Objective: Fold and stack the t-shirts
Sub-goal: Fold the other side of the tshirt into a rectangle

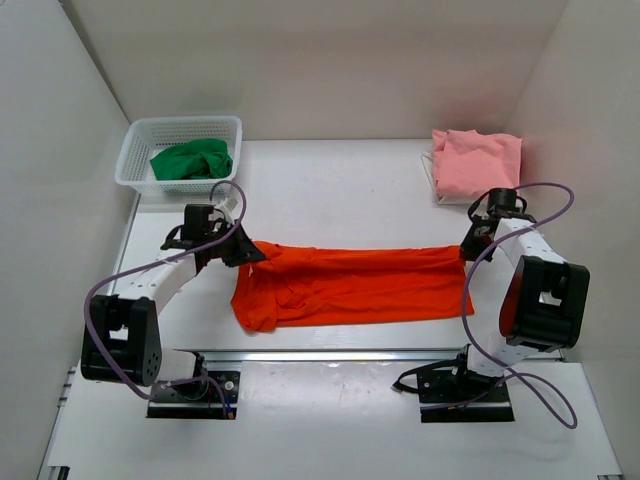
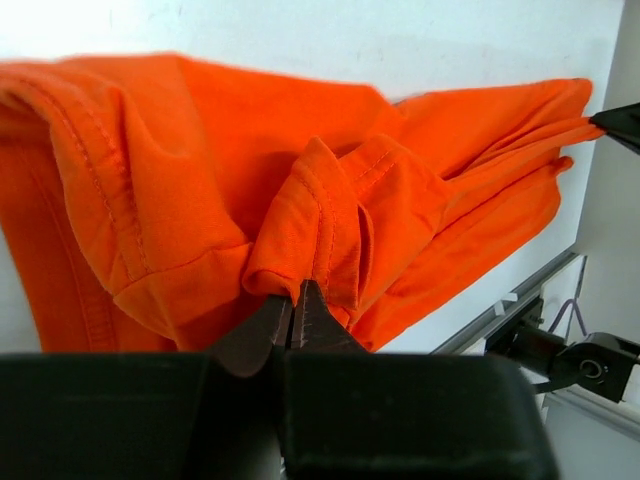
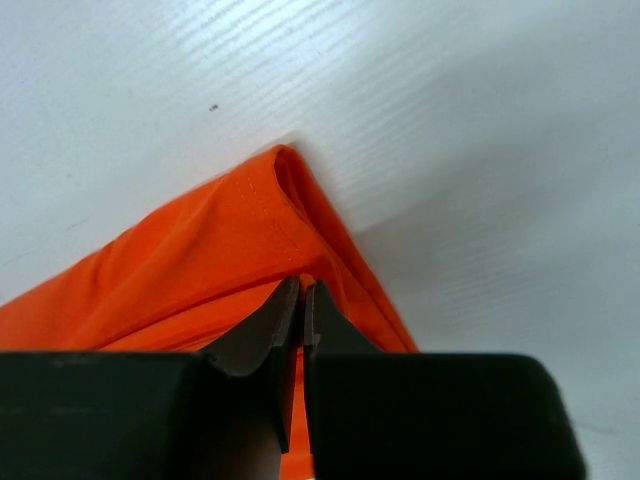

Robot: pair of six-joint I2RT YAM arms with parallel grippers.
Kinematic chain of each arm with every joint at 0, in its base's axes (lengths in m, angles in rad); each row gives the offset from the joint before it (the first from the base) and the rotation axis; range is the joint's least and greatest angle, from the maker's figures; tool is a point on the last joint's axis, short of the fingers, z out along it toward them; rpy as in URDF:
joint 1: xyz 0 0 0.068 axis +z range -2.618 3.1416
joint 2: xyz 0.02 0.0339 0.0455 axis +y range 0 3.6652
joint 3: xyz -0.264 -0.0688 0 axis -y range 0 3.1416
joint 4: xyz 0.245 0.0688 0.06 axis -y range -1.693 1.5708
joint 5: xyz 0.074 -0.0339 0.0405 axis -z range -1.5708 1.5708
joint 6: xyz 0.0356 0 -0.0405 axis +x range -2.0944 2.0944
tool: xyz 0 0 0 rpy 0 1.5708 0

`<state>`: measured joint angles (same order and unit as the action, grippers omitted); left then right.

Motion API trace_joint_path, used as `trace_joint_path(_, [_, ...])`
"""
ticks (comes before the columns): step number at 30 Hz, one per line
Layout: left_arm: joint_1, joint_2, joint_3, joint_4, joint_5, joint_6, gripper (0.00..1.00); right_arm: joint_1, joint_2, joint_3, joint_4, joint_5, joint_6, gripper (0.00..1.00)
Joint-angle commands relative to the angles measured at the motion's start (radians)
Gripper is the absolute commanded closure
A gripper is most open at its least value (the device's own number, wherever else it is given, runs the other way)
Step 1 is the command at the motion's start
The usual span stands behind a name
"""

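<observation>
- Bright orange-red cloth t-shirt [image 1: 350, 285]: stretched in a long folded band across the bench [image 1: 340, 190].
- Pale pink cloth t-shirt [image 1: 477, 162]: folded, far right.
- Green cloth t-shirt [image 1: 192, 160]: crumpled in white mesh basket [image 1: 185, 122].

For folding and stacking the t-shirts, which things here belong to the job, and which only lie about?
Belong to the job:
orange t-shirt, pinched by left claw and right claw
pink t-shirt, folded, far right
green t-shirt, bunched up, far left

Only lying about:
white mesh basket, holding the green t-shirt
</observation>
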<state>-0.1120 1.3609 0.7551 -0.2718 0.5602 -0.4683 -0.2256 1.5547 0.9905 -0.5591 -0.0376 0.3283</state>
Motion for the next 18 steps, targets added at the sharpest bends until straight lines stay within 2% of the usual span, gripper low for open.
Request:
trace_joint_path(1, [-0.003, -0.048, -0.054, -0.006, -0.026, 0.016, 1.0, 0.003, -0.038, -0.01, 0.012, 0.035, -0.006, 1.0])
trace_joint_path(4, [-0.018, -0.083, -0.088, 0.006, -0.037, 0.008, 0.86, 0.002, -0.031, -0.015, -0.024, 0.082, 0.011, 1.0])
trace_joint_path(6, [-0.015, -0.12, -0.124, 0.028, -0.042, -0.003, 0.84, -0.004, -0.036, -0.018, -0.056, 0.102, 0.031, 1.0])
trace_joint_path(7, [-0.011, -0.152, -0.135, 0.04, -0.046, -0.007, 0.78, -0.006, -0.042, -0.029, -0.062, 0.111, 0.04, 0.99])
trace_joint_path(8, [-0.006, -0.201, -0.155, 0.061, -0.048, -0.027, 0.64, -0.011, -0.056, -0.042, -0.065, 0.116, 0.051, 0.95])
trace_joint_path(9, [0.003, -0.219, -0.183, 0.081, -0.055, -0.041, 0.61, -0.006, -0.08, -0.052, -0.07, 0.116, 0.055, 0.88])
trace_joint_path(10, [0.002, -0.268, -0.194, 0.091, -0.065, -0.053, 0.57, -0.018, -0.099, -0.068, -0.068, 0.107, 0.061, 0.77])
trace_joint_path(11, [0.005, -0.32, -0.204, 0.106, -0.084, -0.067, 0.5, -0.018, -0.107, -0.085, -0.07, 0.101, 0.067, 0.66])
trace_joint_path(12, [-0.003, -0.368, -0.207, 0.115, -0.106, -0.076, 0.44, -0.017, -0.132, -0.104, -0.065, 0.093, 0.069, 0.6])
trace_joint_path(13, [-0.005, -0.384, -0.211, 0.117, -0.111, -0.082, 0.42, -0.017, -0.152, -0.102, -0.064, 0.091, 0.08, 0.5])
trace_joint_path(14, [-0.009, -0.417, -0.209, 0.121, -0.13, -0.085, 0.42, -0.012, -0.159, -0.11, -0.061, 0.09, 0.075, 0.45])
trace_joint_path(16, [-0.006, -0.451, -0.189, 0.121, -0.122, -0.098, 0.47, 0.003, -0.215, -0.11, -0.064, 0.088, 0.077, 0.41])
trace_joint_path(18, [-0.034, -0.433, -0.151, 0.082, -0.109, -0.095, 0.52, 0.04, -0.251, -0.101, -0.055, 0.085, 0.074, 0.4])
